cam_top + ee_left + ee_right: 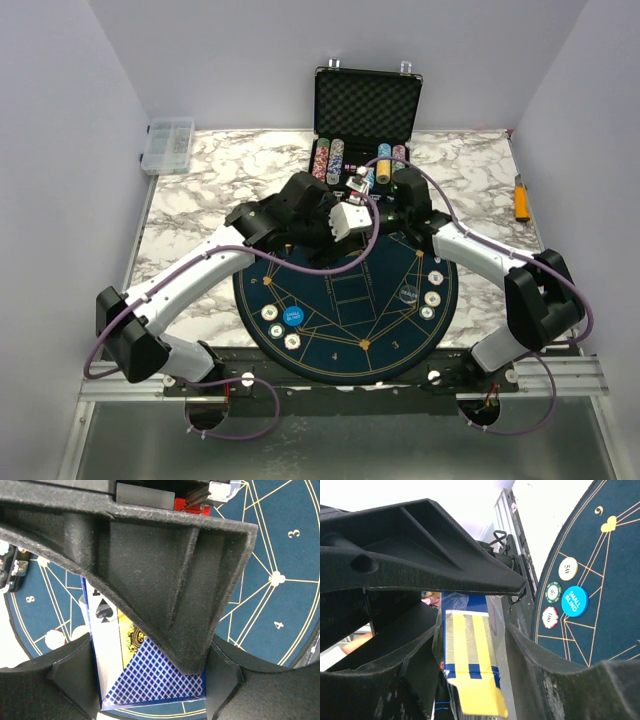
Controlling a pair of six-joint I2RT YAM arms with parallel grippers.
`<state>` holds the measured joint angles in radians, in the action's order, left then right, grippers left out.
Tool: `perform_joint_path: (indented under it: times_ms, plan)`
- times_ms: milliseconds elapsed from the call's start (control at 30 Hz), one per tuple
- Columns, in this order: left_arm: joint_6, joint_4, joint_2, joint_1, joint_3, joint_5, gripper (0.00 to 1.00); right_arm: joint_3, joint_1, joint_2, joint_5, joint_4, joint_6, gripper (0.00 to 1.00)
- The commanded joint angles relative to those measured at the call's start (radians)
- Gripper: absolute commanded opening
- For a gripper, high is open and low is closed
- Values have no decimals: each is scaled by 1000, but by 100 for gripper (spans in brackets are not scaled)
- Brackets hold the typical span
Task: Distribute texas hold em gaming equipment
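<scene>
Soft, even light from above fills the room; the arms (205,272) cast only faint shadows on the marble desk (200,190). Up close, the right gripper (470,650) looms dark and blurry against blown-out white glare.

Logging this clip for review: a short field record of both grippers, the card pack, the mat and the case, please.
left gripper: shut on blue-and-white cardboard card pack
right gripper: around the pack's yellow-striped end; grip unclear
round dark-blue mat: blue round small-blind disc on its left, cream chips both sides
open black case: chip stacks inside, behind mat
</scene>
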<state>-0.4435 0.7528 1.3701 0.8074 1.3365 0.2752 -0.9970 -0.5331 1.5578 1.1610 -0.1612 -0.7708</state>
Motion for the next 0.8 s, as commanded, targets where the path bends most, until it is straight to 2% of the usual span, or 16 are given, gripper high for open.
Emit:
perform_joint_path:
  times_ms: [0,100,333,400,500,633,767]
  plan:
    - [10,123,45,18,105,-50,36,43,6,6,73,-119,-94,56]
    - [-22,153,51,28,115,-58,41,52,8,10,82,-122,-93,55]
    - [-53,241,73,39,155,-85,46,72,8,29,80,-137,-109,49]
    - [-41,253,81,43,166,-107,51,83,8,35,82,-172,-141,46]
    - [-10,301,116,46,222,-105,53,106,7,46,87,-257,-205,40]
    - [16,339,148,58,279,-87,58,118,8,64,103,-348,-275,41]
    - [31,345,158,58,281,-87,59,139,8,64,111,-406,-322,41]
